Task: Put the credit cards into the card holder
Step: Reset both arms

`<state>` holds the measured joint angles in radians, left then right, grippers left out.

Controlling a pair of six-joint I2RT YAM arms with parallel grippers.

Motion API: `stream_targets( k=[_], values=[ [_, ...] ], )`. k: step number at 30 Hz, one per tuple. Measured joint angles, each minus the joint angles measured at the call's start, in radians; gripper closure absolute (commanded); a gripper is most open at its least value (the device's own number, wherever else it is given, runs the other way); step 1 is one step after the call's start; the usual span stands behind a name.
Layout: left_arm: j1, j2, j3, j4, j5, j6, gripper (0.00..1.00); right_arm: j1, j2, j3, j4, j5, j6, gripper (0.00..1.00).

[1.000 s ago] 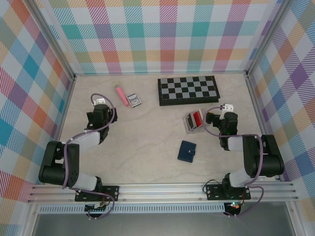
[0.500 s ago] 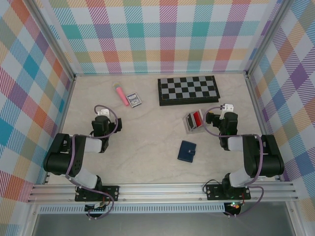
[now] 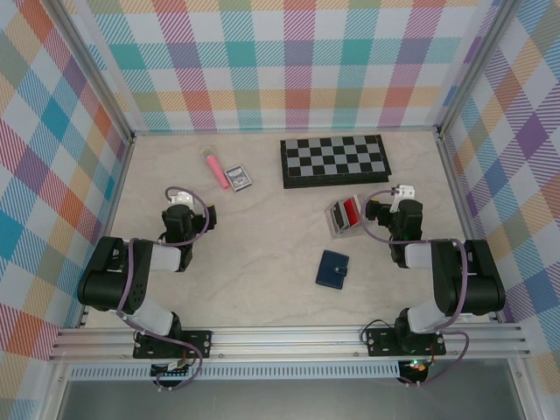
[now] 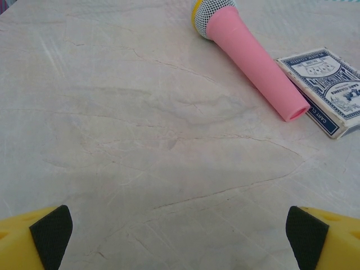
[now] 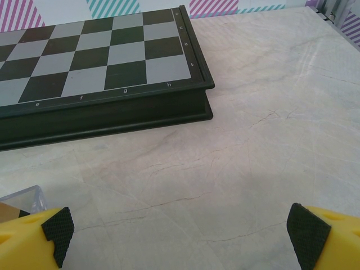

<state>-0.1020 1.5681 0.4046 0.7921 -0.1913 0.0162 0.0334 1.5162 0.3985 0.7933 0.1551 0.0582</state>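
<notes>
The card holder [image 3: 332, 269], a small navy wallet, lies folded on the table right of centre, near the front. Beyond it stands a grey slotted stand [image 3: 337, 219] with credit cards upright in it, a red one [image 3: 352, 211] showing most clearly. My right gripper [image 3: 398, 199] is just right of the stand, open, with bare table between its fingertips [image 5: 179, 236]. My left gripper [image 3: 178, 199] is on the left side of the table, far from the wallet. It is open over bare table [image 4: 179, 236], with its black pads [image 4: 52, 233] wide apart.
A chessboard [image 3: 334, 161] lies at the back right, and its near edge [image 5: 101, 112] is ahead of my right gripper. A pink microphone [image 4: 247, 56] and a blue-and-white printed box [image 4: 329, 90] lie ahead of my left gripper. Plaid walls enclose the table.
My left arm has lowered its gripper a little, and its jaws have opened slightly wider. The right arm has not moved.
</notes>
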Motion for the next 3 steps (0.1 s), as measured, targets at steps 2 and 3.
stream_targets(
  k=[2,3],
  values=[
    [0.000,0.000,0.000,0.000,0.000,0.000,0.00,0.000,0.000,0.000,0.000,0.000,0.000,0.00],
    [0.000,0.000,0.000,0.000,0.000,0.000,0.00,0.000,0.000,0.000,0.000,0.000,0.000,0.00]
  ],
)
